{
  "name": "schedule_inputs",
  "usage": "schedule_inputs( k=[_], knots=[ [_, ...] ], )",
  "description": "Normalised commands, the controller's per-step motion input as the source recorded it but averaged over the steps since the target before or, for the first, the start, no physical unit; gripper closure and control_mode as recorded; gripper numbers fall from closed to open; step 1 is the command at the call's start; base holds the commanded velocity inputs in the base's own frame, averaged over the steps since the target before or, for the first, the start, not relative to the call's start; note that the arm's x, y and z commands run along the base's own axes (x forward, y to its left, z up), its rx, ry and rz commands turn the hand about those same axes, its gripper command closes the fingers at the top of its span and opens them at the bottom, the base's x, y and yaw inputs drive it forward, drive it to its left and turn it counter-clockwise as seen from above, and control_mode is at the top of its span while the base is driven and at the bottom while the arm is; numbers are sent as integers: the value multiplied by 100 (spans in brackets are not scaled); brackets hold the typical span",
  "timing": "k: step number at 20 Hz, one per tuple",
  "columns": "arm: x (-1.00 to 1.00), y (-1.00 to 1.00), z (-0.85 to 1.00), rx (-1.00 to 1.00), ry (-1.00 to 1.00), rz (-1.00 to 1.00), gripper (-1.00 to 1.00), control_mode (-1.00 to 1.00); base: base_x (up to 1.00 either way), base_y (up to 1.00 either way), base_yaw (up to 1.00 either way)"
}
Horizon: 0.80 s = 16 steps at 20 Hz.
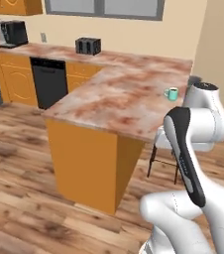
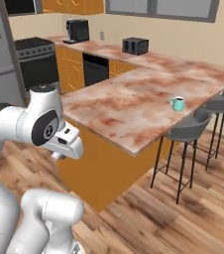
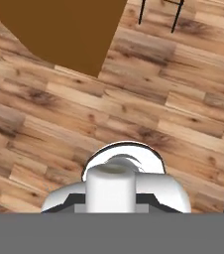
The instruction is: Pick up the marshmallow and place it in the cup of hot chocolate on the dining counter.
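- The tool itself cannot be made out: the hand view looks straight down over the robot's own white body at the wood-plank floor (image 3: pixel 183 89), so whether the tool stands wide, narrow or holding anything I cannot tell.
- In the base views the white arm is folded close to its base, the hand end (image 2: pixel 67 141) turned downward, well short of the tabletop.
- Just ahead stands the long island with the reddish-brown marbled stone tabletop (image 1: pixel 119 99) on a plain orange base; this reads as the dining counter.
- Toward its far right edge sits the small teal-green cup (image 1: pixel 171 93), upright and alone, near the dark grey bar stools (image 2: pixel 188 130) that line that side.
- The marshmallow cannot be found here; it is either too small to tell or hidden from these views.
- Judgement on handling: a marshmallow would be very light, soft and springy, so a gentle pinch across its round sides at mid-height should do; squeezing hard would likely squash it or let it pop out.
- The cup is small and holds liquid, so the release probably wants to be low and centred over the mouth, without nudging the cup.
- Farther back, a black toaster (image 1: pixel 88 46) and a dark coffee machine (image 1: pixel 12 33) stand on the rear counter.
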Motion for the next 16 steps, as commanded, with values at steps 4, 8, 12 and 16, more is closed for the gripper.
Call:
schedule_inputs(
  k=[4, 8, 12, 16],
  knots=[
    [0, 0, 0, 0, 0, 0, 100, 100, 0, -100, 55],
    [0, 0, 0, 0, 0, 0, 100, 100, 0, -100, 48],
    [0, 0, 0, 0, 0, 0, 100, 100, 0, -100, 51],
    [0, 0, 0, 0, 0, 0, 100, 100, 0, -100, 53]
  ],
)
